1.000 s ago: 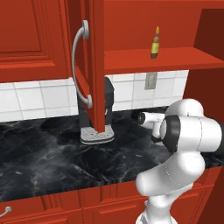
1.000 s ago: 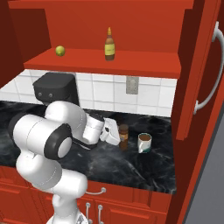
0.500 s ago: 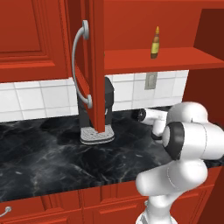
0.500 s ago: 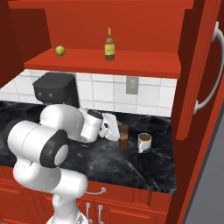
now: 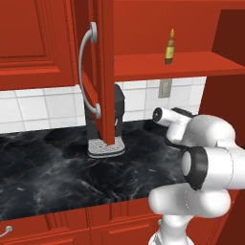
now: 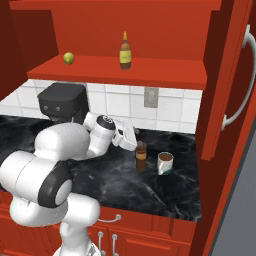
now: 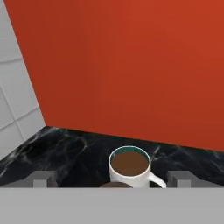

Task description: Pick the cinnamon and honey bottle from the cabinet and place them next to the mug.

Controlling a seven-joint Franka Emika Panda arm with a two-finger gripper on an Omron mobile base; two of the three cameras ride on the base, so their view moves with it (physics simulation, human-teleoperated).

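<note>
The cinnamon [image 6: 141, 155], a small dark brown jar, stands upright on the black counter just left of the white mug [image 6: 165, 163]. My gripper [image 6: 133, 139] hovers open a little above and to the left of the jar, holding nothing. In the hand view the mug [image 7: 130, 164] sits between my fingertips [image 7: 41, 178], and the cinnamon cap [image 7: 116, 185] peeks in at the bottom edge. The honey bottle [image 6: 125, 51] stands upright on the shelf of the red cabinet [image 6: 150, 75]. From the left the honey bottle [image 5: 170, 47] is seen on the same cabinet shelf [image 5: 162, 67].
A black coffee machine [image 6: 62, 102] stands at the back left of the counter. A green lime [image 6: 69, 58] lies on the shelf left of the bottle. The open cabinet door [image 5: 103, 72] with its curved grey handle hangs over the counter. A red side wall [image 7: 131, 65] rises behind the mug.
My hand has drawn up and back a little from the cinnamon jar, and the elbow has swung forward. The jar and mug have stayed put.
</note>
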